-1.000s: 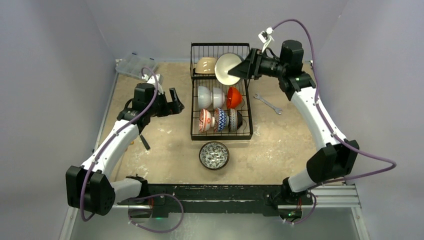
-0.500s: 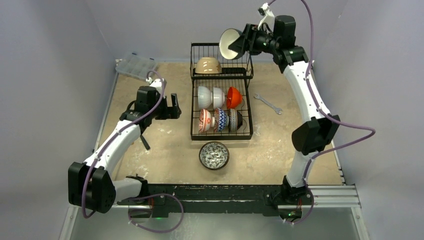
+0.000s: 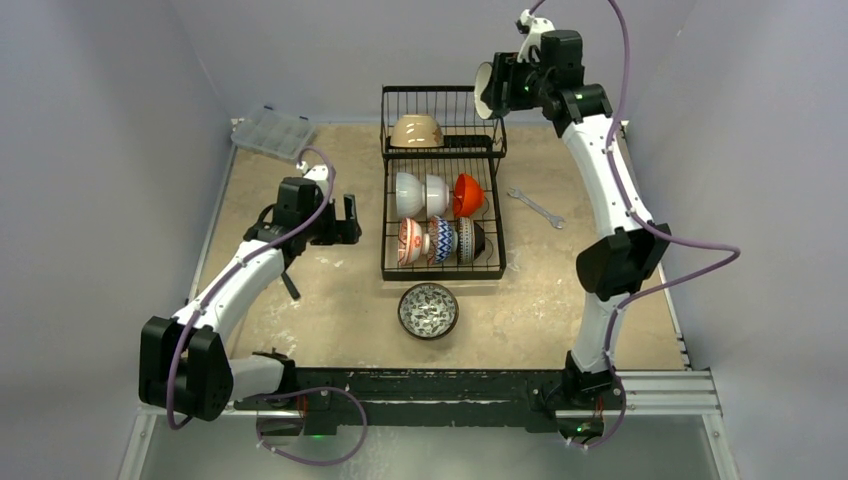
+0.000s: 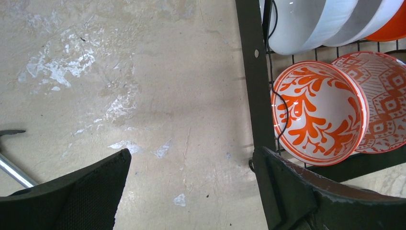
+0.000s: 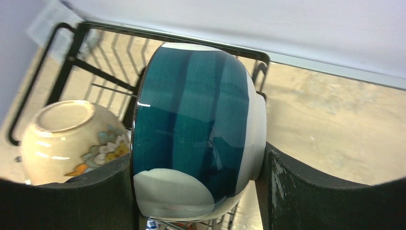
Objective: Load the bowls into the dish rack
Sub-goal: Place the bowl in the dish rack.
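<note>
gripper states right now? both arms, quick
Left gripper: open, holding nothing.
Right gripper: shut on the teal bowl.

Tan, mottled table (image 3: 560, 290), scuffed white in patches on the left side. Standing on it from the middle to the far edge, a black wire dish rack (image 3: 441, 273). Just in front of the rack and apart from it, one patterned bowl (image 3: 428, 310), mouth up. Right of the rack, a wrench (image 3: 536, 208), flat and angled. At the far left corner, a clear plastic box (image 3: 272, 132). Well left of the rack, a small dark tool (image 3: 289, 285), too small to identify.
</note>
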Available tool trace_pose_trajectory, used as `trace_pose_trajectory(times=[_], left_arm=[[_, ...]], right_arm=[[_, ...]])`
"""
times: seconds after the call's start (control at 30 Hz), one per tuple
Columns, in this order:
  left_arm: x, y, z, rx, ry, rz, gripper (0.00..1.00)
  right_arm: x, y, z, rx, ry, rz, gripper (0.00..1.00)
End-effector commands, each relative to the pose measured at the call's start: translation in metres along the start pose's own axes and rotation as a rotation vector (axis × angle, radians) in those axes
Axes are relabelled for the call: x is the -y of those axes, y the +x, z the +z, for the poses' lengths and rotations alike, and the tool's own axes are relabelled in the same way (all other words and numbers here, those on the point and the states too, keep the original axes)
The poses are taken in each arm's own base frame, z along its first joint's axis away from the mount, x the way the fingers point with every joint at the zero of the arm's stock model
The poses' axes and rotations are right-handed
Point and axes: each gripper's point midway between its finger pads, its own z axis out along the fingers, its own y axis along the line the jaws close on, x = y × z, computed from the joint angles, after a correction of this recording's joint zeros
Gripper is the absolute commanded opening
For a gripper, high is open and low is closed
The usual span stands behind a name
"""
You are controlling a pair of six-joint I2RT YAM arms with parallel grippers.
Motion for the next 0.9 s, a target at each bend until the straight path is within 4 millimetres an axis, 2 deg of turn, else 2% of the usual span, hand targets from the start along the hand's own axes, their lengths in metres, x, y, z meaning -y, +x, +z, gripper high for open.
trace_pose_trajectory(times=[0.0, 0.17, 0.5, 0.87], left_arm=[[-0.002, -0.011, -0.005, 0.05, -0.003, 0.019, 0.96], [-0.003, -0.009, -0.005, 0.042, -0.006, 0.02, 0.96], [-0.004, -0.007, -0.005, 0.04, -0.013, 0.02, 0.96], [-0.004, -0.006, -0.005, 0.038, -0.012, 0.021, 0.96]], right_arm=[[-0.009, -0.04, -0.027, 0.121, 0.113, -0.138, 0.0], [-0.01, -0.031, -0.028, 0.097, 0.228, -0.215, 0.0], [-0.016, -0.029, -0.041, 0.085, 0.388, -0.338, 0.0], [-0.018, -0.024, -0.053, 0.057, 0.479, -0.404, 0.0]])
